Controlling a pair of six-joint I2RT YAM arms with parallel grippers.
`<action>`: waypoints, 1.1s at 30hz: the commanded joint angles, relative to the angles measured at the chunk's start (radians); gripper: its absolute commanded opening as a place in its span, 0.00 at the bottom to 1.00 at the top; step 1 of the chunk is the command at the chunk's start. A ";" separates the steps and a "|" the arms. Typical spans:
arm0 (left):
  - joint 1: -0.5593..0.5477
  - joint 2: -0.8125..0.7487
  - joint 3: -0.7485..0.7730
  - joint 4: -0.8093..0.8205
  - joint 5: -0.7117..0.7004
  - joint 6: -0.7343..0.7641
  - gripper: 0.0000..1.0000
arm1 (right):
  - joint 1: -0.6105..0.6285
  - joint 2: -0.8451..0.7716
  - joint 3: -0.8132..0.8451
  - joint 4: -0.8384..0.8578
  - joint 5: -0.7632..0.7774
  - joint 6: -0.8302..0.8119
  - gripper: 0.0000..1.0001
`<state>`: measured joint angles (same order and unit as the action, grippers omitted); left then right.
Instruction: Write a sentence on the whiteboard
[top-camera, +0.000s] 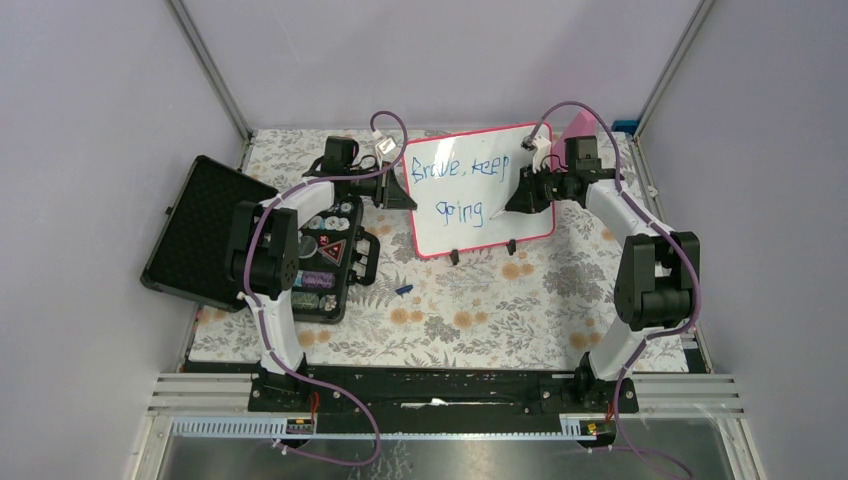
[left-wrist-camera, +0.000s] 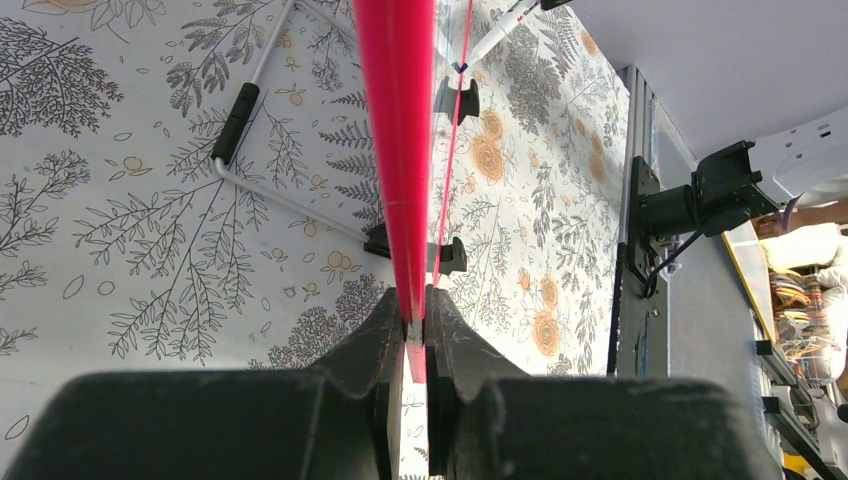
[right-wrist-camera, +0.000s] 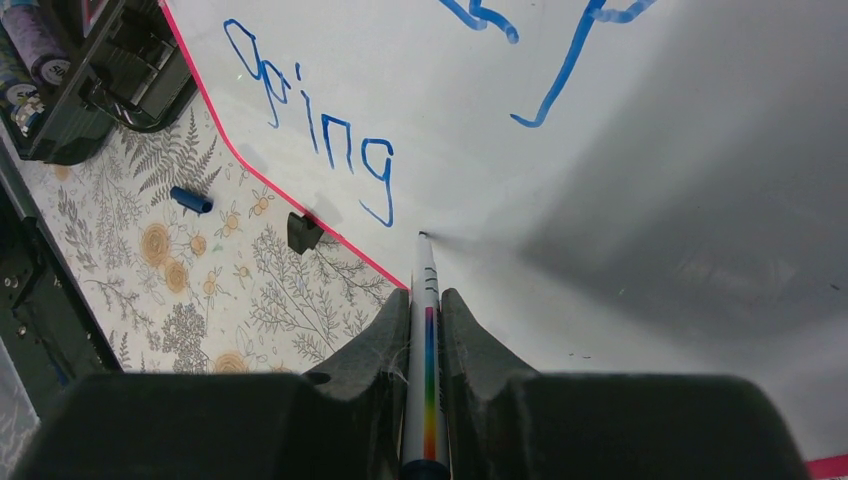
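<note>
While the whiteboard (top-camera: 440, 232) stands propped on its two black feet near the middle of the far edge of the floral surface (top-camera: 470, 310), leaning back a little, both arms are busy with it. The left fingers (left-wrist-camera: 380, 335) are clenched on the red-pink frame at the board's left edge; in the left wrist view the frame runs straight away from them as a thin line, so they steady the board and do not write. The right fingers (right-wrist-camera: 375, 340) are closed on a white marker (right-wrist-camera: 424, 270) with a rainbow stripe. Its long axis points straight out of the grip toward the board face. The sentence (top-camera: 458, 207) reads "Brave, keep" on the upper line and "going" below, in blue. The marker tip sits just past the tail of the last "g", and appears to touch the white face, its shadow meeting it there. No full stop shows after "going", so the writing looks almost done, and what remains is probably one short dab at that spot. That falls to the right arm, whose tip is already in place. The risk lies in pressing too hard and pushing the board back against the left grip. A small blue cap (top-camera: 403, 289) lies on the surface in front of the board, and an open black case (top-camera: 200, 230) sits at the left edge.
</note>
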<state>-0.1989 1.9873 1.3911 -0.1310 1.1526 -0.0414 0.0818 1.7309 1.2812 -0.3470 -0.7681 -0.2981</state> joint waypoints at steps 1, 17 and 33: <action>0.003 0.008 0.038 0.011 0.000 0.032 0.00 | 0.010 0.004 0.043 0.023 0.042 -0.011 0.00; 0.003 0.007 0.043 0.005 -0.008 0.034 0.00 | 0.001 -0.018 0.042 -0.001 0.087 -0.047 0.00; 0.003 -0.024 0.068 -0.022 -0.013 0.011 0.34 | 0.003 -0.179 0.089 -0.083 -0.228 0.037 0.00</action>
<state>-0.2001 1.9938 1.4208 -0.1570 1.1389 -0.0479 0.0841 1.6241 1.3121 -0.3920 -0.8845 -0.2867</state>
